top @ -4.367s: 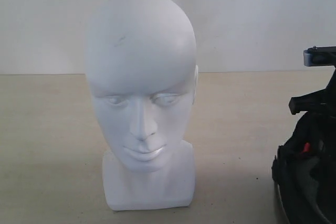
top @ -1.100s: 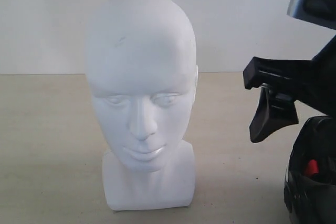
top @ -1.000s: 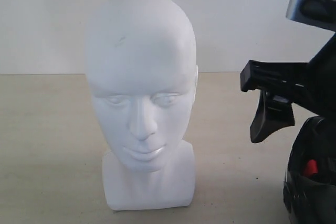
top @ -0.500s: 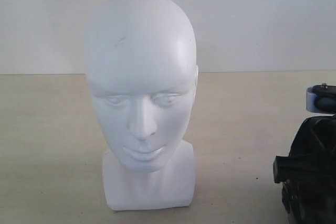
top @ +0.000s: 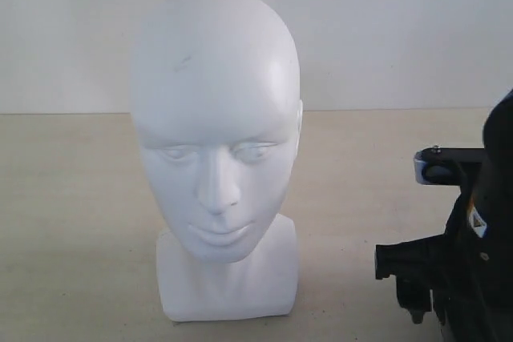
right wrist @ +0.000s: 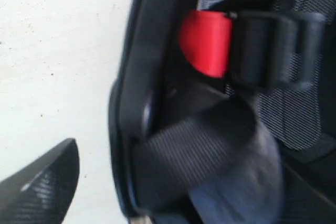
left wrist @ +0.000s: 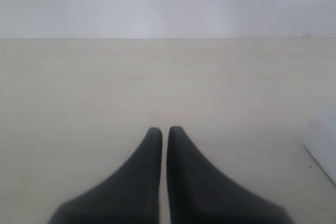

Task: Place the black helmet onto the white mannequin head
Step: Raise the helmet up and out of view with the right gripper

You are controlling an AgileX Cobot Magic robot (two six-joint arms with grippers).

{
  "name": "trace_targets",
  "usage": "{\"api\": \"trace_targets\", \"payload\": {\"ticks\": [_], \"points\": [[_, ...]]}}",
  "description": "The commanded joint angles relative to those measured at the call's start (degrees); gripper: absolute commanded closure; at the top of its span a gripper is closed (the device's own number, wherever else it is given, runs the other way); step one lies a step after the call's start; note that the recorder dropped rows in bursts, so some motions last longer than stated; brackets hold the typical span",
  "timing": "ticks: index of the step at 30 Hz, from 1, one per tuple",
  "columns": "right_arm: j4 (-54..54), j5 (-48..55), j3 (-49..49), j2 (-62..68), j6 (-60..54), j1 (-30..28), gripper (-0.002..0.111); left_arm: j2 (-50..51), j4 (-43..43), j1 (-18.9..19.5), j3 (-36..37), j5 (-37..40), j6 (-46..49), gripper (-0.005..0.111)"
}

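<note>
Helmet (right wrist: 137, 85) sits just beside my right pincer (right wrist: 46, 184), open padded side facing it; can't tell if the pincer's spread, or the long axis.

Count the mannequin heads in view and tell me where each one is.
1. The white mannequin head stands upright on the table, left of centre in the exterior view, facing the camera. None seems hidden.
</note>
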Motion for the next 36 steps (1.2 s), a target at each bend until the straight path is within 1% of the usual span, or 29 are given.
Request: {"api": "trace_targets", "payload": {"ticks": [1,5,9,11,13,15,16,19,22,26,29,33,36], "points": [[-3.44,-1.96,-0.08,4.2,2.09,0.08,0.026,-0.19,-0.19,-0.6,-0.08,-0.1,-0.36,0.102],[-8.14,-3.66,-0.08,8.29,6.42,0.08,0.026,-0.19,-0.19,-0.6,-0.08,-0.1,-0.36,0.102],[-8.06,-6.52,-0.08,11.63,7.49,0.08,0.026,-0.19,-0.19,-0.6,-0.08,-0.1,-0.36,0.102],[-8.06,-6.66,-0.08,13.13,7.48,0.08,0.029,-0.19,-0.19,-0.6,-0.08,-0.1,-0.36,0.102],[-8.23,-6.66,-0.08,14.2,7.48,0.08,0.041,-0.19,-0.19,-0.6,-0.08,-0.1,-0.36,0.102],[-9.03,-6.66,-0.08,14.27,7.48,0.08,0.058,-0.19,-0.19,-0.6,-0.08,-0.1,-0.36,0.102],[-9.47,-6.55,-0.08,14.27,7.34,0.08,0.069,-0.19,-0.19,-0.6,-0.08,-0.1,-0.36,0.102],[-11.58,-5.99,-0.08,14.16,4.42,0.08,0.109,-0.19,-0.19,-0.6,-0.08,-0.1,-0.36,0.102],[-12.8,-4.09,-0.21,14.16,3.31,0.08,0.109,-0.19,-0.19,-0.6,-0.08,-0.1,-0.36,0.102],[-12.8,-1.58,-0.21,13.36,-1.75,0.08,0.109,-0.19,-0.19,-0.6,-0.08,-0.1,-0.36,0.102],[-13.7,-0.6,-0.54,11.37,-2.62,0.08,0.109,-0.19,-0.19,-0.6,-0.08,-0.1,-0.36,0.102],[-14.45,-0.09,-3.38,6.33,-6.21,0.08,0.109,-0.19,-0.19,-0.6,-0.08,-0.1,-0.36,0.102],[-16.87,2.46,-6.96,2.31,-7.25,0.08,0.109,-0.19,-0.19,-0.6,-0.08,-0.1,-0.36,0.102]]}}
